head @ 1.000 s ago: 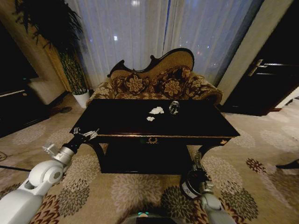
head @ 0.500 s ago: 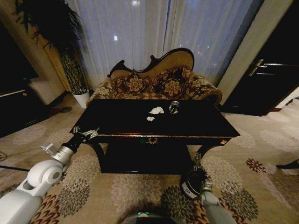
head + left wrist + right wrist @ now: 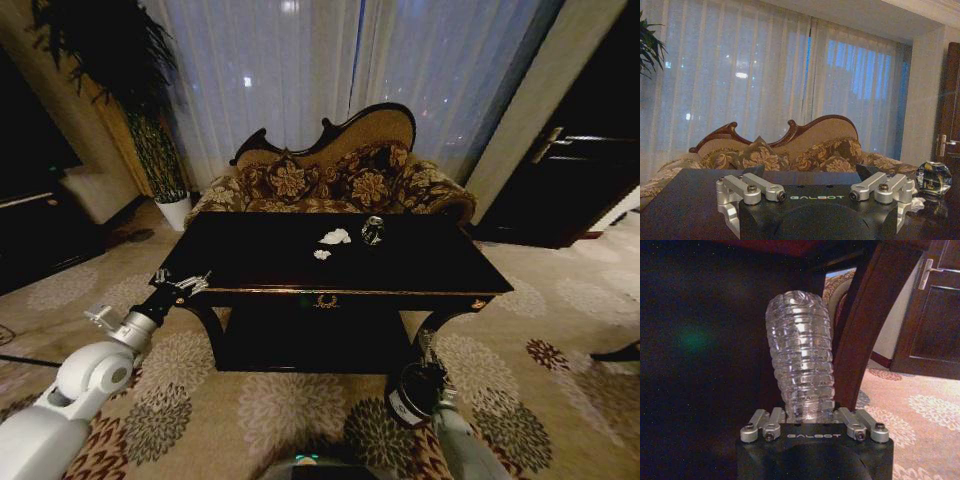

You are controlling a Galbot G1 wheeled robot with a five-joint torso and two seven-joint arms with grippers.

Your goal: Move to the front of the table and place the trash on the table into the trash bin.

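Note:
The glossy black table (image 3: 250, 270) stands right in front of me. On its top lie two white paper wads (image 3: 335, 237) and a small shiny crushed item (image 3: 373, 231), which also appears past my left gripper (image 3: 933, 177). That left gripper (image 3: 182, 285) (image 3: 810, 172) hovers open at the table's front left corner, holding nothing. My right gripper (image 3: 432, 376) (image 3: 805, 415) is low by the table's front right leg, shut on a clear ribbed plastic bottle (image 3: 800, 355) (image 3: 423, 346). The dark trash bin (image 3: 404, 398) with a white label sits on the carpet directly beside and below it.
An ornate sofa (image 3: 330, 180) stands behind the table in front of white curtains. A potted plant in a white pot (image 3: 176, 210) is at the back left, and a dark door (image 3: 570, 170) at the right. Patterned carpet surrounds the table.
The left gripper has crept slightly left along the table's front corner. The right arm with the bottle has sunk a little beside the bin. The trash on the table has not moved.

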